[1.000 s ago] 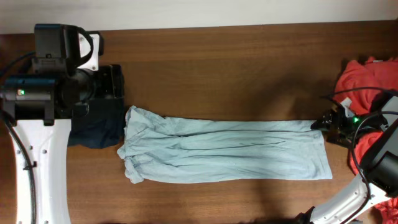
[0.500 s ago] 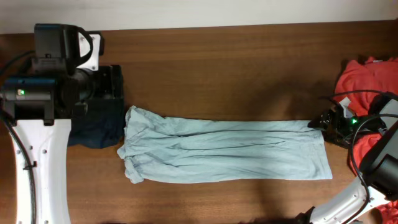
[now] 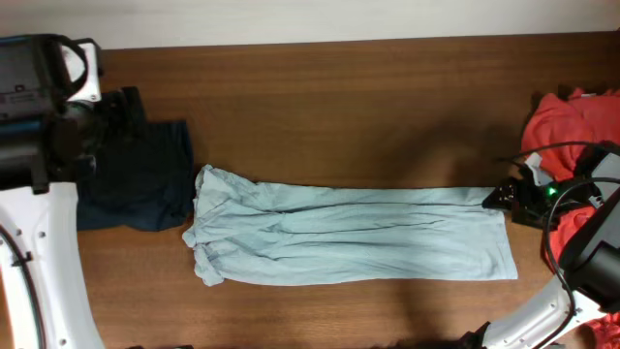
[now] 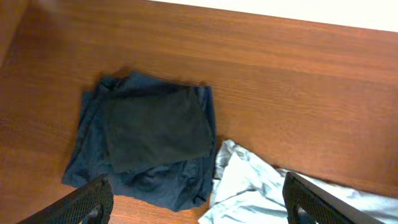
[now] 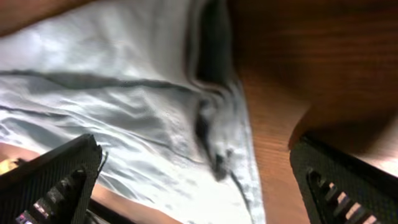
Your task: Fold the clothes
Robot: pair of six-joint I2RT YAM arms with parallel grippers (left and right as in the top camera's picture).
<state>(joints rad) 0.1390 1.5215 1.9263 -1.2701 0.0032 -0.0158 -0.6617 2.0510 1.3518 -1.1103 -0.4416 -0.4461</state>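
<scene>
The pale grey-blue T-shirt point(image 3: 349, 235) lies across the middle of the table, folded lengthwise into a long strip, its bunched end toward the left. A dark navy T-shirt point(image 3: 140, 179) lies folded just left of it, touching that end. My left gripper point(image 3: 121, 105) hovers open above the navy shirt's far corner. In the left wrist view the navy shirt point(image 4: 149, 134) and the pale shirt's end point(image 4: 249, 186) show beyond the open left gripper point(image 4: 198, 193). My right gripper point(image 3: 509, 199) is open at the strip's right end; in its wrist view the hem point(image 5: 217, 137) lies between the spread fingers point(image 5: 50, 180).
Red clothes point(image 3: 562, 126) are heaped at the table's right edge, behind the right arm and its cables. Bare wooden table point(image 3: 339, 107) stretches behind the strip, with a narrower band along the front edge. The left arm's white link point(image 3: 44, 262) runs down the left side.
My left arm has swung left and back, uncovering more of the navy shirt, and its jaws have widened a little. The right gripper has hardly moved. The pale shirt lies as before.
</scene>
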